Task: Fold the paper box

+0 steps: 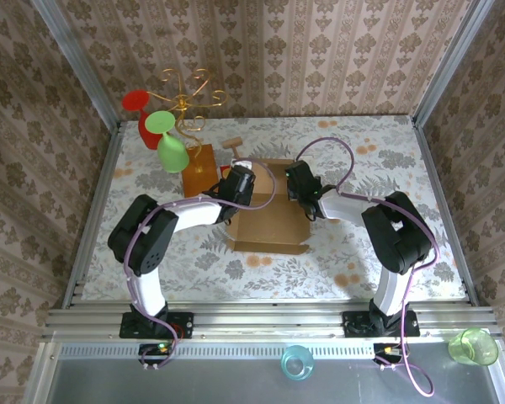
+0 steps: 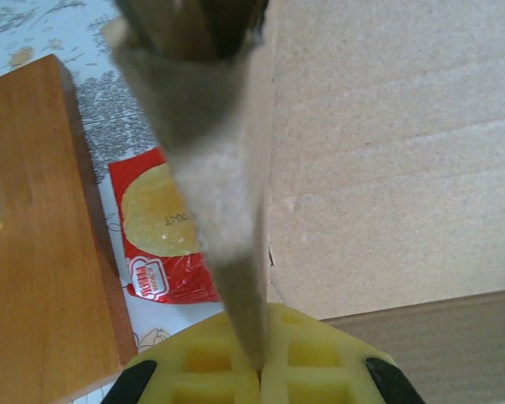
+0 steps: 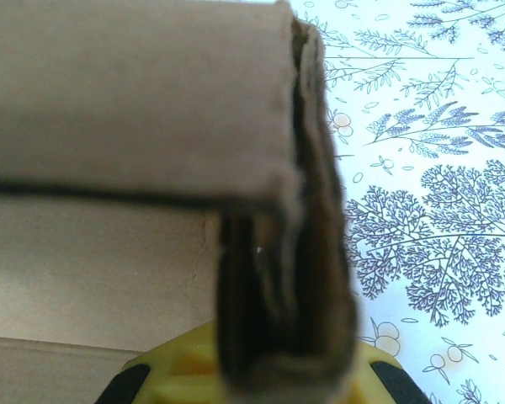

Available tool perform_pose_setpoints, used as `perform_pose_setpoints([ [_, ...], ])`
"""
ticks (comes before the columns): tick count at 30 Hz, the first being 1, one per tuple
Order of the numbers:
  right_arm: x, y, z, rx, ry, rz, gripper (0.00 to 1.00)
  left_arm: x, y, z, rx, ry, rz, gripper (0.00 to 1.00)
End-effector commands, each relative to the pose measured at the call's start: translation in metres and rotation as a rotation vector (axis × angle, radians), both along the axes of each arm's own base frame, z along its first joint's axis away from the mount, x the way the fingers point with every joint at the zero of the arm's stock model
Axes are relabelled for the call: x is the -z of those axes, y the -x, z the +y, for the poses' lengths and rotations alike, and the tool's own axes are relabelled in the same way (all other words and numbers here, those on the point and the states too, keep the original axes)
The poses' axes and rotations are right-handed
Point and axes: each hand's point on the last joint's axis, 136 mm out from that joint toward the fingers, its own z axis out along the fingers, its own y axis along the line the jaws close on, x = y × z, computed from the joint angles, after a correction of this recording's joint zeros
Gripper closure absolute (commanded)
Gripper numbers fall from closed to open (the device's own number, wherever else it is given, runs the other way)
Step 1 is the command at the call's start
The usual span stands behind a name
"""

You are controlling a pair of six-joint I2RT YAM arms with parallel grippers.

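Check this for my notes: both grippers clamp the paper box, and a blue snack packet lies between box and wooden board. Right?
The snack packet is red, not blue; the left wrist view shows it. Otherwise right: left gripper and right gripper clamp the paper box, packet between box and wooden board.

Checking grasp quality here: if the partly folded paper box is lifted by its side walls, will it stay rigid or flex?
The paper box looks light: thin, open cardboard. The wall pinched in the left hand looks like one thin flap, so it likely bends. The side in the right hand shows several folded layers and is probably stiffer.
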Motion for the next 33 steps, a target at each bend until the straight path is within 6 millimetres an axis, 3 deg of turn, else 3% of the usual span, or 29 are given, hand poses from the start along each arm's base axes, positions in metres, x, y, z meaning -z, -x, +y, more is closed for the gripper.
perform_pose_setpoints([
  [1,0.014,0.016,-0.011,0.021,0.048,0.062,1.0,0.003,-0.006,0.024,-0.158,-0.083,-0.022,1.0],
  [10,0.012,0.013,-0.015,0.062,0.076,0.089,1.0,0.005,0.002,0.018,-0.156,-0.101,-0.01,1.0],
  [20,0.005,0.014,-0.032,0.218,0.113,0.104,1.0,-0.002,0.008,0.012,-0.153,-0.117,0.024,1.0],
  [28,0.0,0.013,-0.021,0.16,0.077,0.096,1.0,-0.003,0.009,0.007,-0.132,-0.097,0.045,1.0],
  [31,-0.001,0.013,-0.02,0.149,0.077,0.097,1.0,-0.011,0.011,0.002,-0.095,-0.065,0.036,0.64],
  [33,0.0,0.014,-0.02,0.14,0.08,0.1,1.0,-0.021,0.011,-0.001,-0.065,-0.036,0.02,0.53],
])
